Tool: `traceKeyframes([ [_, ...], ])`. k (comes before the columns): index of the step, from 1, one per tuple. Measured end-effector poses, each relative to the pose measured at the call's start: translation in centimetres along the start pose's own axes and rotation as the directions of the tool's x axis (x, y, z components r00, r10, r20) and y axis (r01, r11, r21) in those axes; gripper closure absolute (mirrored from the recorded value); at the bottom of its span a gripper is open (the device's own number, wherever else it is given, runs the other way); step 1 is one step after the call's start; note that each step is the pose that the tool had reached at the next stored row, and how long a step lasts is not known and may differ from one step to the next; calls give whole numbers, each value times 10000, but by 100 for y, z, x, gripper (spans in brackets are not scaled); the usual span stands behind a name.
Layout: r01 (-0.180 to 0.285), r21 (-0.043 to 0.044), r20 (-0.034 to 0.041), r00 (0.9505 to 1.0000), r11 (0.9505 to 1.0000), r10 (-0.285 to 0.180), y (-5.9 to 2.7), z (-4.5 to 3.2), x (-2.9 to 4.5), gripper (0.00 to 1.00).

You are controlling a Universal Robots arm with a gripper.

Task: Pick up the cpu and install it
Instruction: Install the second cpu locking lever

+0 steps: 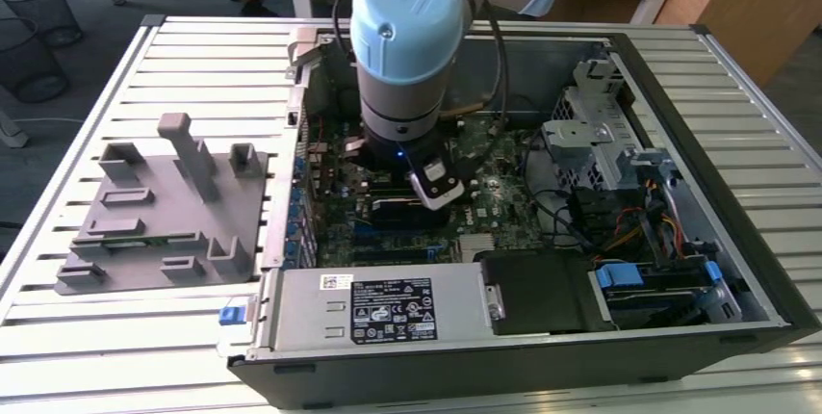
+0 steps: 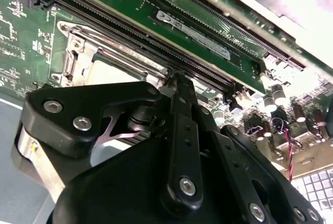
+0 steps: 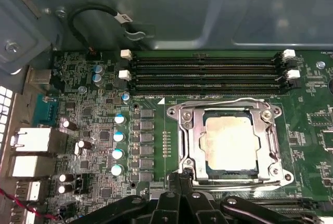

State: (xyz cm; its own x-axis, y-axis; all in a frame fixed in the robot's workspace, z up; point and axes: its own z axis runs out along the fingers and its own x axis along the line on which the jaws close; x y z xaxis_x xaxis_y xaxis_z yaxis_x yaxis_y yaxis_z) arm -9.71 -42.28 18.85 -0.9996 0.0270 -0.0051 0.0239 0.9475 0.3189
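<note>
Silvery cpu (image 3: 230, 142) sits framed by socket (image 3: 227, 143), memory slots (image 3: 208, 72) beside

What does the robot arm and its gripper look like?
The arm is a grey cylinder topped by a light blue round cap, with black cables running alongside. The gripper is matte black, built from angular linkage plates joined by silver screws.

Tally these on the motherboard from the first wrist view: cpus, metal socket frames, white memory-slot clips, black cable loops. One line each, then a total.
cpu: 1, lying inside the socket frame
metal socket frame: 1
white memory-slot clips: 4, two at each end of the slots
black cable loop: 1
Total: 7
</note>
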Motion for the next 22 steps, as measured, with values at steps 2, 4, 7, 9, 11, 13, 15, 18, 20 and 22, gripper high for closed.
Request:
traceKeyframes([
  [2, 1, -29, 1, 10000, 10000, -1, -2, 6, 10, 89],
  [4, 1, -38, 1, 10000, 10000, -1, -2, 6, 22, 89],
  [7, 1, -41, 2, 10000, 10000, -1, 4, 9, 25, 89],
  [9, 1, -29, 2, 10000, 10000, -1, 14, 12, 26, 89],
  [11, 2, -1, 1, 10000, 10000, -2, 20, 14, 25, 89],
  [13, 2, 4, 0, 10000, 10000, -2, 24, 7, 25, 89],
  [15, 3, -8, 6, 10000, 10000, -3, 32, -10, 26, 89],
  [18, 2, -1, 3, 10000, 10000, -2, 45, -51, 28, 89],
  [20, 2, 1, 2, 10000, 10000, -2, 51, -68, 28, 89],
  [22, 2, -2, 4, 10000, 10000, -2, 52, -68, 28, 89],
])
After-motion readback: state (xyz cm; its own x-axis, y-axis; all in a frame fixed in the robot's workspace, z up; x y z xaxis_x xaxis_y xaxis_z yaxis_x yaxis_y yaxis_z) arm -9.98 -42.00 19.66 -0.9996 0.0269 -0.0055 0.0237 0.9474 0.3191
